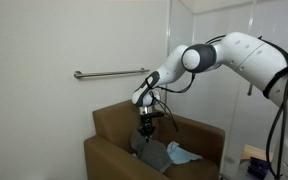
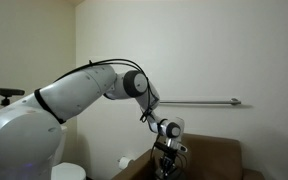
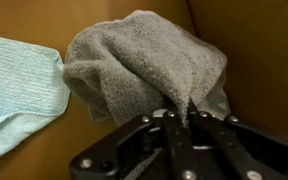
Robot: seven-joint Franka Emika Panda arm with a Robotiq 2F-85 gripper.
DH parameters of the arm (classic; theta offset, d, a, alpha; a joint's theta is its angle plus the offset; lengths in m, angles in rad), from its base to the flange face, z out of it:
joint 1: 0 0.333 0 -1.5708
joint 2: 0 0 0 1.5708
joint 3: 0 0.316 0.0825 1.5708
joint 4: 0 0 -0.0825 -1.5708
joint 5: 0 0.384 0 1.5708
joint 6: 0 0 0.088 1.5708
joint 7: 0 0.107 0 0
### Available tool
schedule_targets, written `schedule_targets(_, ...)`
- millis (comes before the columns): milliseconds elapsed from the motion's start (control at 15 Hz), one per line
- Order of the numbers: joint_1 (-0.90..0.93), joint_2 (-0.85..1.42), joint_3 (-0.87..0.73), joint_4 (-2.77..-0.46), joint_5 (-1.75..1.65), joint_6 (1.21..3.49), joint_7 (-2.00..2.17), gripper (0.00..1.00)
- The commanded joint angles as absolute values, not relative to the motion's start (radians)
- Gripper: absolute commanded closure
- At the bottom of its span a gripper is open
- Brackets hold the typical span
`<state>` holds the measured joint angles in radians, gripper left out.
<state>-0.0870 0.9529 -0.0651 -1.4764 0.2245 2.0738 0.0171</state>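
Observation:
My gripper [image 3: 179, 108] is shut on a fold of a grey towel [image 3: 144, 60], which bunches out ahead of the jaws in the wrist view. A light blue cloth [image 3: 19, 85] lies beside it on the brown seat. In an exterior view the gripper [image 1: 147, 128] hangs over the seat of a brown armchair [image 1: 114, 125], with the grey towel [image 1: 152, 152] draping down from it and the blue cloth [image 1: 182, 155] next to it. From the opposite side, an exterior view shows the gripper [image 2: 167, 160] low above the armchair [image 2: 214, 160]; the towel is hidden there.
A metal grab rail [image 1: 109, 74] runs along the white wall behind the chair, also seen as a rail [image 2: 199, 101] in an exterior view. The chair's back and arms enclose the seat. A wooden surface [image 1: 256, 158] stands beside the chair.

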Motion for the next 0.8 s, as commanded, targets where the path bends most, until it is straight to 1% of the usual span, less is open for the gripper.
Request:
schedule_targets(0,-0.07,0.736,-0.049,-1.71,0.223,2.168,0.054,0.94)
schedule_targets(200,-0.066,0.596,-0.039,-1.84,0.231,2.211,0.049,0.94)
schedule_targets(400,-0.101,0.472,-0.035,-1.969,0.261,2.198,0.014,0.94)
schedule_targets(467,-0.114,0.451,-0.036,-1.991,0.269,2.184,-0.001,0.86)
schedule_targets(533,-0.125,0.443,-0.043,-2.001,0.269,2.168,-0.008,0.85)
schedule_targets(600,-0.141,0.434,-0.047,-2.016,0.275,2.165,-0.018,0.92)
schedule_targets(733,-0.172,0.444,-0.052,-2.017,0.279,2.146,-0.055,0.94)
